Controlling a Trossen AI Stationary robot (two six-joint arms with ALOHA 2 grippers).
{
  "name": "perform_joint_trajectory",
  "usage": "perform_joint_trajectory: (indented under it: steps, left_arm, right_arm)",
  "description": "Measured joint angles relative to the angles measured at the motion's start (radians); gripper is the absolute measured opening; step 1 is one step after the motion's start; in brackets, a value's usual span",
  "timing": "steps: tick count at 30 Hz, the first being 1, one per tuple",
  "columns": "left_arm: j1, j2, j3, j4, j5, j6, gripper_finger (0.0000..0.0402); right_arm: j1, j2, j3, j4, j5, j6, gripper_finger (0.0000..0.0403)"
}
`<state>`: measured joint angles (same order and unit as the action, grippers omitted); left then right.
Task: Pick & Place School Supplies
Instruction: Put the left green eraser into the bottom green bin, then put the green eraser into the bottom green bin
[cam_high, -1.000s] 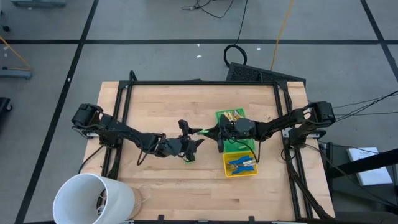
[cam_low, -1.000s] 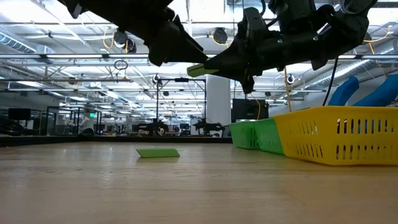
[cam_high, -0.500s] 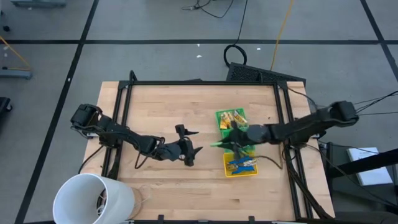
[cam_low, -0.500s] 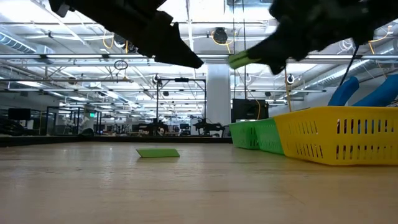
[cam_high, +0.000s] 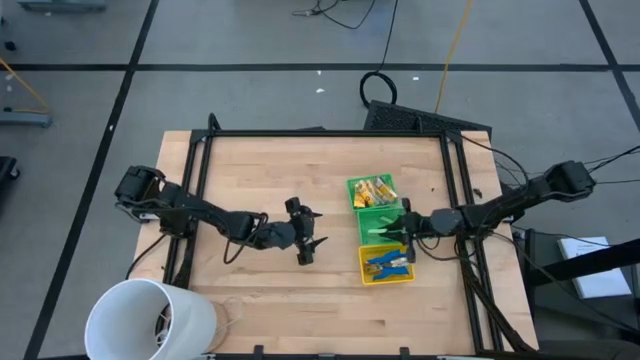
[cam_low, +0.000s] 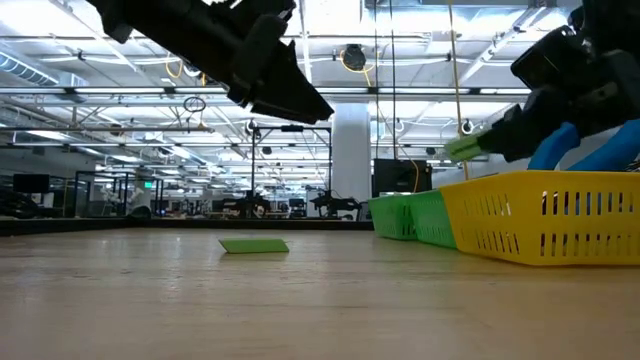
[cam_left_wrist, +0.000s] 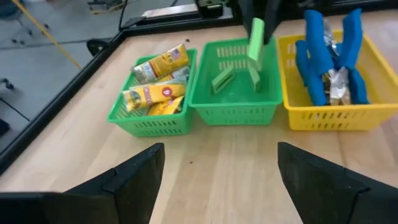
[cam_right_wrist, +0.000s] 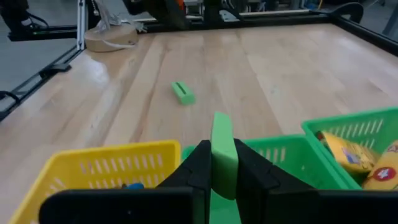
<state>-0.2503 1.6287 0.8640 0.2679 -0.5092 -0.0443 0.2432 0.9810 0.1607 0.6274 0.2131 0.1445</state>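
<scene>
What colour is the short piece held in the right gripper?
Bright green; the short piece pinched in the right gripper shows best in the right wrist view.

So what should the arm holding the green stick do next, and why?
Probably lower a little and let go. The right gripper holds the green piece above the middle green bin, where two green pieces already lie.

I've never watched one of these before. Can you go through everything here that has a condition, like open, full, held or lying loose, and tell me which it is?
Left gripper: open, holding nothing.
Right gripper: shut on a green piece, over the middle bin.
Middle green bin: holds two green pieces.
Far green bin: filled with yellow wrapped blocks.
Yellow bin: holds blue-handled tools.
Loose green piece: lying flat on the table.
White cup: upright.
</scene>
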Motion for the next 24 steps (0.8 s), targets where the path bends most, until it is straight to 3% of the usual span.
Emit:
perform_joint_trajectory:
  steps: [7,18,24]
  left_arm:
    - [0.038,0.000,0.000,0.011,0.055,-0.047,0.0310]
    - [0.053,0.001,0.000,-0.022,0.183,-0.096,0.0310]
    - [0.039,0.001,0.000,-0.187,0.221,-0.233,0.0310]
  right_arm:
    - [-0.001,-0.009,-0.034,0.011,0.024,0.005,0.0034]
    - [-0.001,-0.009,-0.034,-0.016,0.021,0.056,0.0115]
    - [-0.001,-0.015,-0.034,0.019,0.022,0.052,0.0151]
